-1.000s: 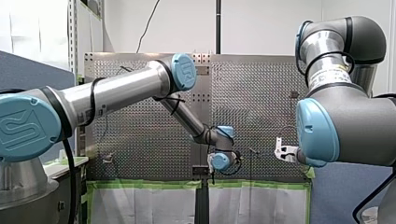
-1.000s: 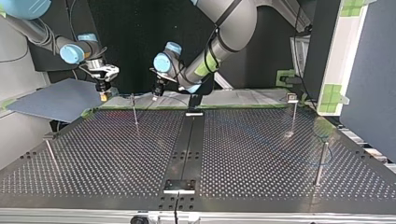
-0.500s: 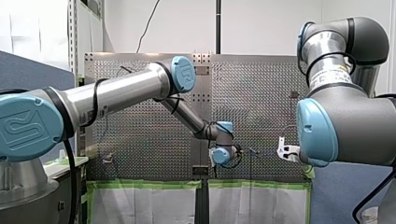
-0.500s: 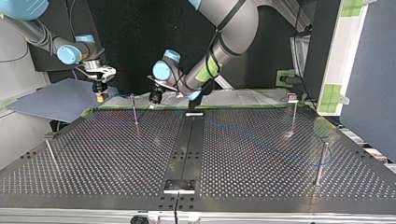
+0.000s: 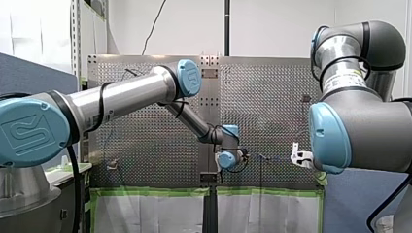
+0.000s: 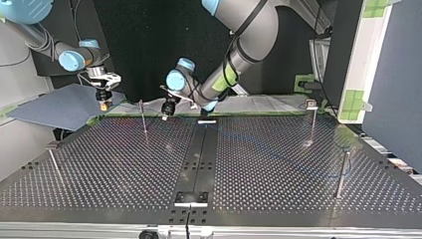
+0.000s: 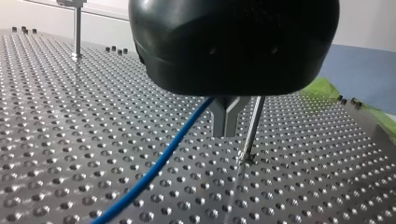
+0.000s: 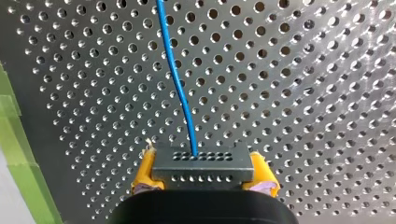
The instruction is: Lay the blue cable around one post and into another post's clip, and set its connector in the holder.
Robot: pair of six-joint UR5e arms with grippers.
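Right wrist view: your right gripper pinches the one connector in yellow pads. The single blue cable crosses the table to your left gripper, pressed shut on it beside one of four posts. Judged thin, light and limp, it is best held near its ends.

I'm counting four posts on the table; one blue cable; one connector; two grippers, my left gripper and my right gripper.
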